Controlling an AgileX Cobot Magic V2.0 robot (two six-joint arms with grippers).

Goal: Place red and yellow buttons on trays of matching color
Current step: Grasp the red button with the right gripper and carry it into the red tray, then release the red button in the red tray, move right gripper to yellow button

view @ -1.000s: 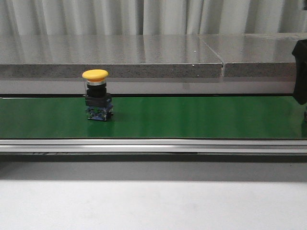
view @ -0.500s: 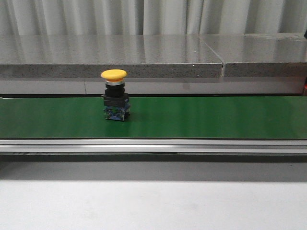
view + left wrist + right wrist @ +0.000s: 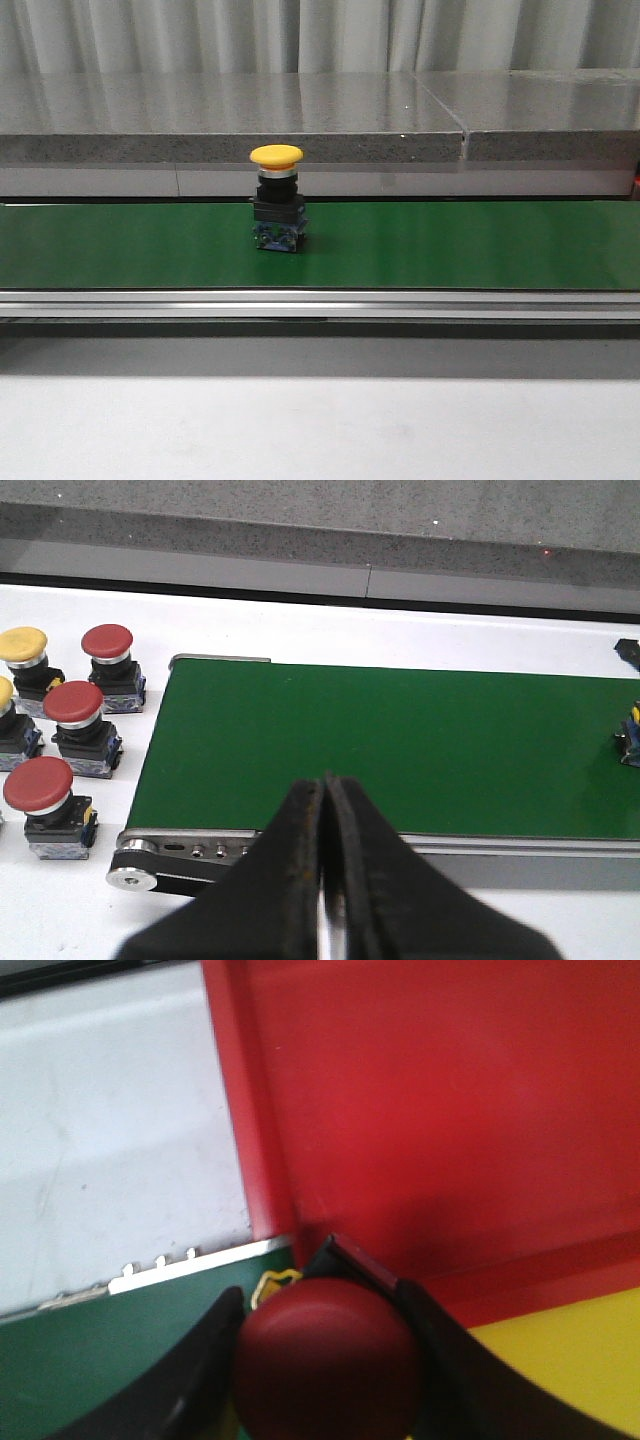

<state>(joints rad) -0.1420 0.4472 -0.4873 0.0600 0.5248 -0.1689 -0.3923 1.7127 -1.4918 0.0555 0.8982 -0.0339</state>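
Looking at the front view first: I'm seeing one yellow button (image 3: 277, 198) standing upright on the green conveyor belt (image 3: 450, 245), long axis vertical, yellow cap on top, black body and bluish base below. It's sitting left of the belt's middle, toward the far edge. Neither arm is showing here. A tiny reddish sliver at the right edge is too cut off to identify. The grey stone ledge (image 3: 350, 115) is running behind the belt.

Left wrist view: the left gripper (image 3: 322, 880) is hovering over the near end of the belt (image 3: 400, 750), fingers pressed together with nothing between them. Beside the belt end, on the white table (image 3: 450, 640), I'm counting three red buttons (image 3: 72, 728) upright plus one yellow spare button (image 3: 24, 656); another yellow one is cropped by the frame edge. A small bluish part at the far frame edge is half cut off, and I can't tell what it is.

Right wrist view: the right gripper (image 3: 325, 1350) is clamping a red button (image 3: 328, 1360), cap facing the camera, body hidden beneath it, so its axis is pointing roughly along the view. It's blurry. Behind it are the red tray (image 3: 430, 1110), a corner of the yellow tray (image 3: 570, 1360), and the belt's end. I can't tell whether the button is touching anything.
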